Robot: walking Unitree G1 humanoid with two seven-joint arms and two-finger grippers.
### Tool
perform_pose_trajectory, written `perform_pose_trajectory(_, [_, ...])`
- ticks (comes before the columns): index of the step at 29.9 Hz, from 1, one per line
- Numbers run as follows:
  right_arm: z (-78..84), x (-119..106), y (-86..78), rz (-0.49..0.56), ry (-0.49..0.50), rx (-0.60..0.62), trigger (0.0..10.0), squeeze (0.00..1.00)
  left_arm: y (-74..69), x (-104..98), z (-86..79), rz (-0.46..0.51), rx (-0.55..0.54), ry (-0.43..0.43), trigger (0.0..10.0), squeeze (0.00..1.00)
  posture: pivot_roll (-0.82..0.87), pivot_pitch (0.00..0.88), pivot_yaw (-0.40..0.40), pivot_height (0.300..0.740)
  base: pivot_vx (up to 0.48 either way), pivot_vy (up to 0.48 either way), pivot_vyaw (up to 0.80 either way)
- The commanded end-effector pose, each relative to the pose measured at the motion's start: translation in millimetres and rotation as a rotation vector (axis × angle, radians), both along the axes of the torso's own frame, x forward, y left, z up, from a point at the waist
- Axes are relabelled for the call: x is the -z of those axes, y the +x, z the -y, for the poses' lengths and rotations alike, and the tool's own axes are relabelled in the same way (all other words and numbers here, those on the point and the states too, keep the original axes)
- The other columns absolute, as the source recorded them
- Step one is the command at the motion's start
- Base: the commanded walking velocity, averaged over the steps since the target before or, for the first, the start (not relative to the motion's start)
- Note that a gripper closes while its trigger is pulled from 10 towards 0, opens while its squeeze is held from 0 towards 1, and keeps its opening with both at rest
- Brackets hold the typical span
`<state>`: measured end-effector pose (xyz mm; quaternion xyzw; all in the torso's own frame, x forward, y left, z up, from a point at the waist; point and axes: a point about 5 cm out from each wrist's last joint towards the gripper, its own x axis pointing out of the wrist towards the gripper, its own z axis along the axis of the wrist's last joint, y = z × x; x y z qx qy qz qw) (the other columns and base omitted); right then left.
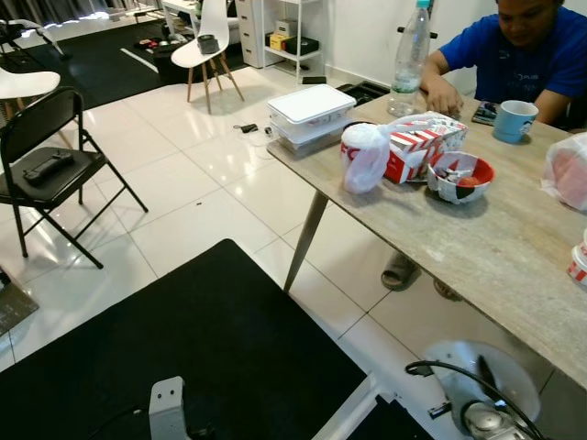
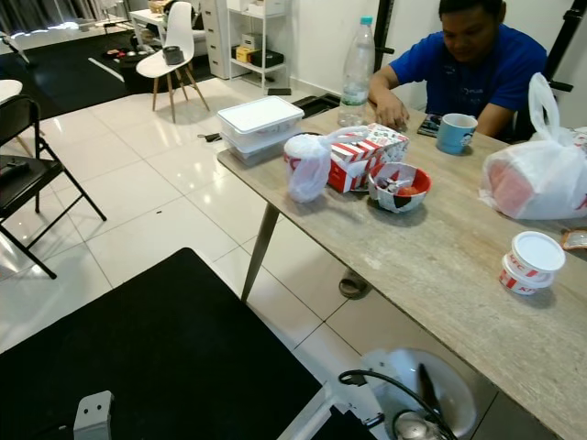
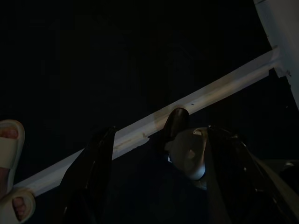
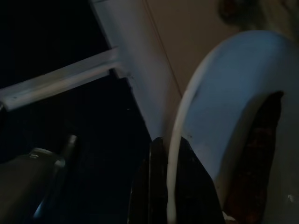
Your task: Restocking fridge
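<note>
head views: wooden table (image 2: pixel 440 275) runs from centre to lower right; white plastic bag (image 2: pixel 307 167), red-striped carton (image 2: pixel 362 156), lidded white container (image 2: pixel 260 122) and water bottle (image 2: pixel 356 62) sit along its upper part, seated person (image 2: pixel 477 69) at upper right.
left wrist: left gripper (image 3: pixel 159 154) hangs with fingers spread, empty, over dark floor.
right wrist: right gripper (image 4: pixel 163 186), finger state cannot be told; white plate (image 4: pixel 233 107) at right.
risk: approaching the table could nudge items or the person.
</note>
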<state>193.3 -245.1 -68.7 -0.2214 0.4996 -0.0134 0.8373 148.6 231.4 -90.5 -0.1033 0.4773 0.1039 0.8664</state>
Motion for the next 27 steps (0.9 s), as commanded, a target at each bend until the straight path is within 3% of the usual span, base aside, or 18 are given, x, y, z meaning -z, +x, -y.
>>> perform_pose_trajectory(1, [2.6, 1.3, -3.9, 0.01, 0.006, 0.06, 10.0, 0.0, -3.2, 0.8, -2.5, -0.019, 0.009, 0.013, 10.0, 0.0, 0.0, 0.0, 0.02, 0.74, 0.0, 0.0, 0.0])
perform_pose_trajectory(3, [10.7, 4.6, -15.6, 0.018, 0.01, 0.176, 10.0, 0.0, -4.2, 0.7, -4.2, -0.018, 0.001, 0.017, 10.0, 0.0, 0.01, 0.0, 0.021, 0.74, 0.0, 0.0, 0.0])
perform_pose_trajectory(7, [17.4, 6.7, -25.2, 0.024, 0.014, 0.261, 10.0, 0.0, -5.8, 0.7, -6.4, -0.02, -0.006, 0.022, 10.0, 0.0, 0.0, 0.0, 0.016, 0.74, 0.0, 0.0, 0.0])
perform_pose_trajectory(14, [22.2, 9.1, -34.5, -0.006, -0.025, 0.257, 10.0, 0.0, -7.2, 0.9, -7.9, -0.022, -0.01, 0.026, 10.0, 0.0, 0.01, 0.0, 0.007, 0.74, 0.0, 0.0, 0.0])
perform_pose_trajectory(15, [28.3, 9.9, -41.7, -0.007, -0.036, 0.314, 10.0, 0.0, -8.2, 0.5, -10.7, -0.023, -0.015, 0.031, 10.0, 0.0, 0.01, 0.0, 0.009, 0.74, 0.0, 0.0, 0.0])
perform_pose_trajectory(22, [33.2, 9.7, -46.1, -0.001, -0.042, 0.351, 10.0, 0.0, -8.2, -0.3, -13.7, -0.022, -0.017, 0.037, 10.0, 0.0, 0.0, 0.0, 0.011, 0.74, 0.0, 0.0, 0.0])
perform_pose_trajectory(27, [40.3, 9.5, -52.8, -0.009, -0.057, 0.395, 10.0, 0.0, -5.6, -1.1, -13.1, -0.015, -0.02, 0.039, 10.0, 0.0, 0.0, 0.0, 0.007, 0.74, 0.0, 0.0, -0.77])
